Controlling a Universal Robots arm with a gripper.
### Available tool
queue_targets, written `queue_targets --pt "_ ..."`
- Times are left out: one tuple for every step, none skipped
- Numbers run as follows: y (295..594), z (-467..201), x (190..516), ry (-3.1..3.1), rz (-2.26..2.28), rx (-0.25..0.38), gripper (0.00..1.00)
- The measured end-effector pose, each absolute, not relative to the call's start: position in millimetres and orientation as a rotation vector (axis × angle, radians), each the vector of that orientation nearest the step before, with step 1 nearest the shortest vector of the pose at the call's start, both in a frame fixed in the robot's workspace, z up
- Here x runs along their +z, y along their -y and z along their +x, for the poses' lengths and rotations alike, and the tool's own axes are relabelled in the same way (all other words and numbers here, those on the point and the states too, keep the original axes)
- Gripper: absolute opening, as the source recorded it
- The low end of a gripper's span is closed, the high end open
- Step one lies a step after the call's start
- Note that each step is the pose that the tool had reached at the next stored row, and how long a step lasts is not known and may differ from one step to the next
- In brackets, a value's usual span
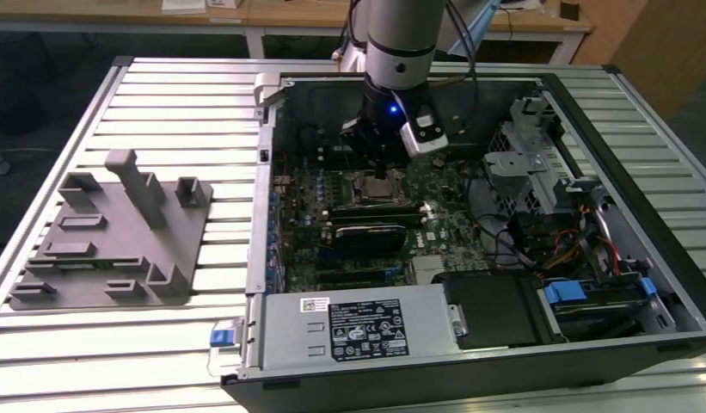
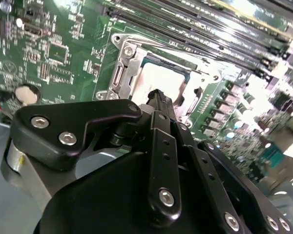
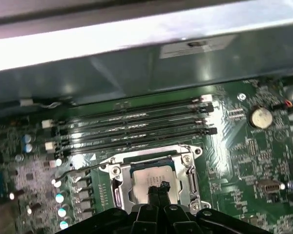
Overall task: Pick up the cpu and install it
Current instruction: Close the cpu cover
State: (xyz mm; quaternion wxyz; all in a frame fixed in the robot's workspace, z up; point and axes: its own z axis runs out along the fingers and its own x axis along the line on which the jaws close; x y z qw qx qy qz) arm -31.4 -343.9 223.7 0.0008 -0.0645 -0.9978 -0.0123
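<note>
**Cpu (image 3: pixel 144 179) in socket (image 3: pixel 191 168), jaws shut**

Arm (image 1: pixel 396 52) reaches straight down into the open computer case (image 1: pixel 628 129) on the table (image 1: pixel 157 103). Jaws closed together, empty, tips over the cpu's top plate. Power supply (image 1: pixel 286 323) carries a white printed label (image 1: pixel 370 331).

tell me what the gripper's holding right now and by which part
Nothing is held. The gripper has its jaws shut together above the cpu, which lies in the socket.
</note>
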Motion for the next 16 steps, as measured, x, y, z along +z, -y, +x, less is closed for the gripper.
queue_targets --pt "343.9 -31.4 223.7 3.135 -0.173 -0.038 0.11" --pt "343.9 -31.4 223.7 3.136 -0.145 -0.038 0.11" --pt "343.9 -31.4 223.6 3.137 -0.117 -0.038 0.11" --pt "343.9 -31.4 223.6 3.138 -0.089 -0.037 0.11" --pt "343.9 -31.4 223.5 3.138 -0.060 -0.035 0.11" --pt "343.9 -31.3 223.5 3.139 -0.034 -0.033 0.11" --pt "343.9 -31.3 223.5 3.139 -0.009 -0.028 0.11" --pt "343.9 -31.3 223.5 3.139 0.007 -0.023 0.11" --pt "343.9 -31.4 223.5 3.138 0.010 -0.023 0.11" --pt "343.9 -31.4 223.5 3.139 0.010 -0.023 0.11" --pt "343.9 -31.4 223.6 3.138 0.010 -0.022 0.11" --pt "343.9 -31.4 223.6 3.138 0.010 -0.022 0.11" --pt "344.0 -31.4 223.4 3.138 0.010 -0.022 0.11" --pt "344.3 -31.4 223.0 3.139 0.006 -0.023 0.11" --pt "344.7 -31.4 222.4 3.139 -0.002 -0.023 0.11" --pt "345.1 -31.4 221.9 3.139 -0.014 -0.022 0.11"
